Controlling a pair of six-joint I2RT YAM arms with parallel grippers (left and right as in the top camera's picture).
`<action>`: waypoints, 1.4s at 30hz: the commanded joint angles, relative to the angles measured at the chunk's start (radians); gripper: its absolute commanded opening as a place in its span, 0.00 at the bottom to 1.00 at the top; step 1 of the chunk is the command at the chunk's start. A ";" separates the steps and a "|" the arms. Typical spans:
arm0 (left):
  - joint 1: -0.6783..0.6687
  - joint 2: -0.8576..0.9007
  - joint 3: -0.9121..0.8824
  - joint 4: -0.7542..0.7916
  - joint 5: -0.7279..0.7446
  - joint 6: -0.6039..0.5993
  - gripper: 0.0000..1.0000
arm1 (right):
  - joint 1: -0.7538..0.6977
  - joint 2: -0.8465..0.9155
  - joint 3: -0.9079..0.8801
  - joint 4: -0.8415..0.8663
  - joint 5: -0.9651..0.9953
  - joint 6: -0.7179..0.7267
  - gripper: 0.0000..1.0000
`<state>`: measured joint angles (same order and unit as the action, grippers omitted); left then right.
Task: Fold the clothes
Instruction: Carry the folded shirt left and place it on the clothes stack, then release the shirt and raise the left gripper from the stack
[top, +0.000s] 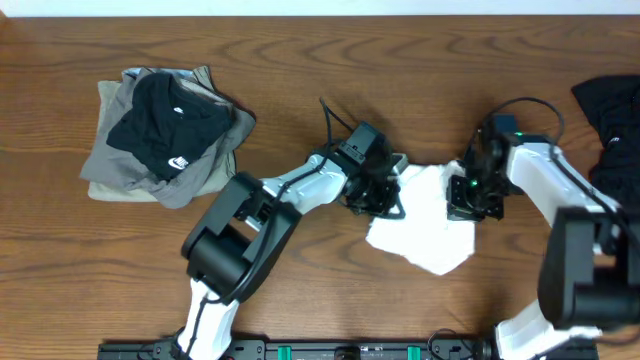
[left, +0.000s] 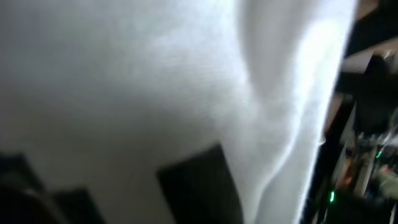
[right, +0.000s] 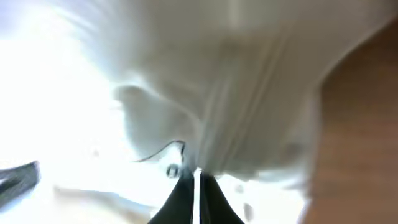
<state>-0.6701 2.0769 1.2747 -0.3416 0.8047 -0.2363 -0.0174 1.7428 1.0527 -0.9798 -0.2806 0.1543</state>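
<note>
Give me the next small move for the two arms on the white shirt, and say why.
Likely let go with the right gripper and keep hold with the left. The left gripper and the right gripper are each shut on the white T-shirt, which lies crumpled in a small heap between them on the table. It seems to need stretching flat before any fold.

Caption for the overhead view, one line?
Overhead: left pincer and right pincer grip opposite edges of a bunched white T-shirt; a pile of grey and black clothes lies at left.
</note>
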 joint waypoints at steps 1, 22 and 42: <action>0.070 -0.149 0.039 -0.069 0.014 0.206 0.06 | -0.041 -0.199 0.079 -0.022 -0.114 -0.081 0.06; 0.975 -0.452 0.073 -0.156 -0.115 0.248 0.06 | -0.047 -0.564 0.151 0.027 -0.128 0.045 0.02; 1.276 -0.455 0.151 -0.442 -0.367 0.209 0.98 | -0.047 -0.565 0.151 0.018 -0.128 0.051 0.02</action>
<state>0.5865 1.7344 1.3560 -0.7700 0.4644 -0.0154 -0.0635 1.1759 1.2041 -0.9672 -0.3969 0.1944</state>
